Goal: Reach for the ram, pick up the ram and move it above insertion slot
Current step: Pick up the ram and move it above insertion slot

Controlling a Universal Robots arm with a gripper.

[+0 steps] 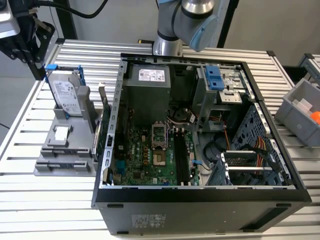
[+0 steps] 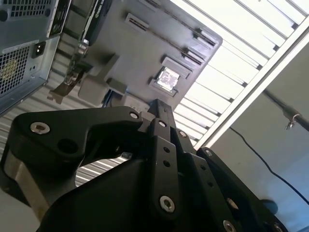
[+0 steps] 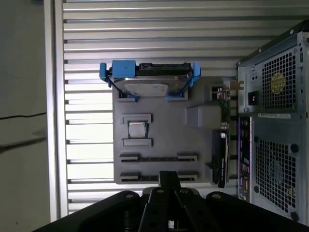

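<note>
**A:** On the slatted surface [image 1: 30, 200], exterior view: gray holder [image 1: 52, 150] sits just beside the open computer case [image 1: 200, 210], on the exterior view's left. Hard drive [image 1: 65, 92] stands upright in it.

**B:** Second wrist view?

**A:** Hand [image 2: 161, 107] narrow, fingers together, gripping nothing, above the holder.

**B:** First wrist view?

**A:** Ram [image 3: 149, 177] reads as a dark strip, edge-on in the holder's long slot, fingertips over it.

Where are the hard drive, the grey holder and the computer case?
hard drive [image 3: 145, 87], first wrist view, silver body between blue brackets.
grey holder [image 3: 164, 121], first wrist view, bare flat base.
computer case [image 1: 200, 215], exterior view, black outer side wall.
</note>
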